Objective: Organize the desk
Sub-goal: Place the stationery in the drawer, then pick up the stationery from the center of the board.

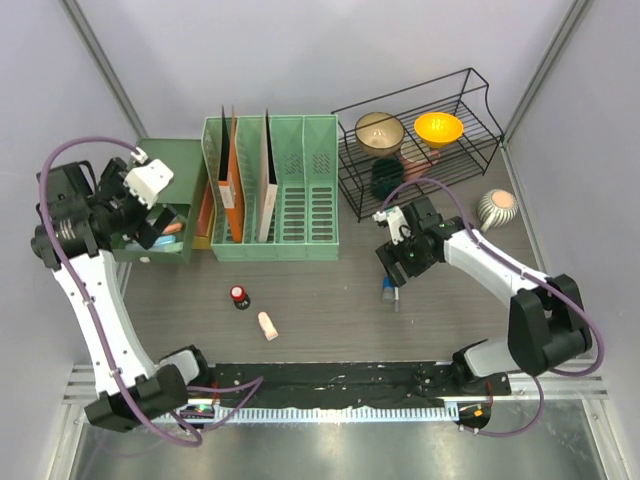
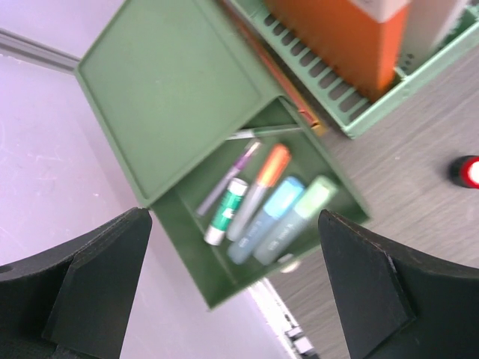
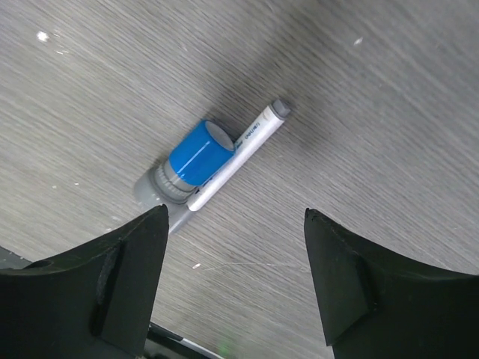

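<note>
Across top view: desk point(image 1: 330, 300) fills frame; left claw point(image 1: 150, 225) at its far-left corner; right claw point(image 1: 392, 272) right of centre | left wrist: I see jaws wide over green drawer point(image 2: 224, 283) of pens point(image 2: 258, 202) | right wrist: jaws apart, empty, above blue-capped marker point(image 3: 196, 157)

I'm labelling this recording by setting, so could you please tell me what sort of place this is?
Probably a staged office setup in a lab enclosure: a wood-grain desk holds a green file rack and a drawer of markers, boxed in by plain pale walls.
</note>
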`<state>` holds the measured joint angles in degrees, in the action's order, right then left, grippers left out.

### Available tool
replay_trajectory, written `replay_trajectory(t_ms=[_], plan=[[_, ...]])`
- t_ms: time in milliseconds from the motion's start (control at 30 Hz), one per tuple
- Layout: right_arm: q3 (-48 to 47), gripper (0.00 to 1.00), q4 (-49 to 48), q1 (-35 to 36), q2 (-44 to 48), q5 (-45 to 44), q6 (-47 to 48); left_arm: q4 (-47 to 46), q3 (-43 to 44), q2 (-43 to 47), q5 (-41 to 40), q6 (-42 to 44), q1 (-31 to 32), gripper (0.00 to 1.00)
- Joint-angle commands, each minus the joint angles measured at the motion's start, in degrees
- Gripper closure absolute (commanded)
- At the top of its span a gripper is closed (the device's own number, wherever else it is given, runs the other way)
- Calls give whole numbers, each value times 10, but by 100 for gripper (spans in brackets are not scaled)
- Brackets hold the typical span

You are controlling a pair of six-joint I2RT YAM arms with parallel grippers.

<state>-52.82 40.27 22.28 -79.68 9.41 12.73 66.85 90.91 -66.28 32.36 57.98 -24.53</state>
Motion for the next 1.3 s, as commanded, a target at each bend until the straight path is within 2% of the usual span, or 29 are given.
replay_trajectory(t_ms=[0, 667, 1267], plan=[[-19, 24, 9, -3, -31, -35, 0, -18, -34, 43, 27, -20, -4, 0], [-29, 30, -12, -4, -112, -38, 8, -20, -49, 48, 28, -14, -3, 0], [-62, 33, -11, -4, -151, 24, -10, -31, -72, 58, 28, -11, -4, 0]])
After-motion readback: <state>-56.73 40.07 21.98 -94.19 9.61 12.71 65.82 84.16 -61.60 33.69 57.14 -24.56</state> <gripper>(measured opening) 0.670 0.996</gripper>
